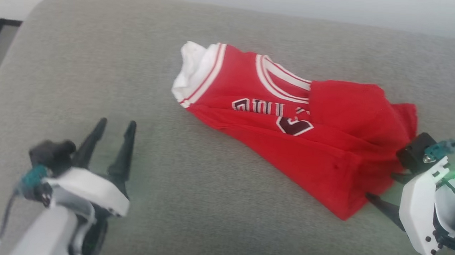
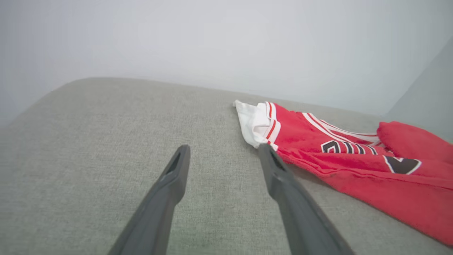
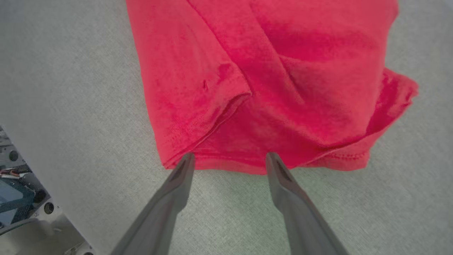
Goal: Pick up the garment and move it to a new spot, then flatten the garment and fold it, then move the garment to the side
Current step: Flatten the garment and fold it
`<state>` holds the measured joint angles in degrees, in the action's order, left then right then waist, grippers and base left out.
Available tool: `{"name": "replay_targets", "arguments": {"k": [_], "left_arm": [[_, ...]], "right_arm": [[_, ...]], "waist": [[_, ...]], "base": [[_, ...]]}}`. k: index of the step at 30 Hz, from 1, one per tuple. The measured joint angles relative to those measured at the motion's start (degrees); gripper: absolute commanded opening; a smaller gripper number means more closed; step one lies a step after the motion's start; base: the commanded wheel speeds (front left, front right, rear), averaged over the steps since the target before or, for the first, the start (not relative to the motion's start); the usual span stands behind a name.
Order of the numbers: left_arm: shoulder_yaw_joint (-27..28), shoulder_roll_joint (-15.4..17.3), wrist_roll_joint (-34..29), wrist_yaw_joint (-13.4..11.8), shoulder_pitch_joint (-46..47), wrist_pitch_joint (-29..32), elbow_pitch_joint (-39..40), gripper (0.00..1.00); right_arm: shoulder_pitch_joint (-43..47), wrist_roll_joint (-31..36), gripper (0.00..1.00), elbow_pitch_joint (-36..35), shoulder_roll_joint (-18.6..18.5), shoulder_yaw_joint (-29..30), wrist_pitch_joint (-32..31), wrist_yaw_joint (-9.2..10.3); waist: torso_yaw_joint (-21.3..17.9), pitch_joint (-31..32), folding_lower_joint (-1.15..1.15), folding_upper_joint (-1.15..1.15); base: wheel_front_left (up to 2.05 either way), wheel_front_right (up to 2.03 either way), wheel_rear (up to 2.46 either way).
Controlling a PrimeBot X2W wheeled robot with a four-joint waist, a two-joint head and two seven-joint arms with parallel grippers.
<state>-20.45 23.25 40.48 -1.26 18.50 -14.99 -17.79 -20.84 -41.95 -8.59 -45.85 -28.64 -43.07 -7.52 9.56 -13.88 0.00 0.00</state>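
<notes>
Now the crumpled bright red cloth garment [image 1: 290, 148] with white striped trim lies on the grey fabric-covered table top. Left hand [image 1: 116, 123] released, apart from it. Right hand [image 3: 229, 157] released, tips at its hem.

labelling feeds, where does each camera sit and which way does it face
head view: on the head, looking down at the red garment on a grey table top; left gripper and right gripper show
left wrist view: on that wrist, along its open gripper toward the garment's white end
right wrist view: on that wrist, along its open gripper at the garment's red hem
shared: all show garment and table top
</notes>
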Motion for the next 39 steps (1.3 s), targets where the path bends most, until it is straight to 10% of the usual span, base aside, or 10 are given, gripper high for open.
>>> {"name": "replay_targets", "arguments": {"k": [15,17,20,39], "left_arm": [[18.98,-17.90,-19.12,7.11,-12.38,-0.01,11.51,1.00],[19.92,-18.60,-19.59,7.66,-12.39,-0.01,11.51,1.00],[21.05,-19.30,-20.00,8.17,-12.46,-0.01,11.45,1.00],[21.61,-20.22,-19.96,8.61,-13.48,-0.01,12.03,1.00]], "right_arm": [[-5.22,-5.47,1.00,11.78,1.76,-7.88,-7.90,0.00],[-5.74,-5.01,0.49,12.46,1.75,-8.80,-7.82,0.00],[-6.61,-4.82,0.00,12.57,1.24,-10.45,-6.22,0.01],[-5.28,-7.78,0.00,-2.57,11.39,-34.01,-8.48,0.04]], "waist": [[8.44,-1.80,0.00,0.00],[9.24,-2.21,0.00,0.00],[10.06,-2.52,0.00,0.00],[12.11,-1.47,0.00,0.00]], "base": [[0.00,0.00,0.00],[0.00,0.00,0.00],[0.00,0.00,0.00],[0.00,0.00,0.00]]}}
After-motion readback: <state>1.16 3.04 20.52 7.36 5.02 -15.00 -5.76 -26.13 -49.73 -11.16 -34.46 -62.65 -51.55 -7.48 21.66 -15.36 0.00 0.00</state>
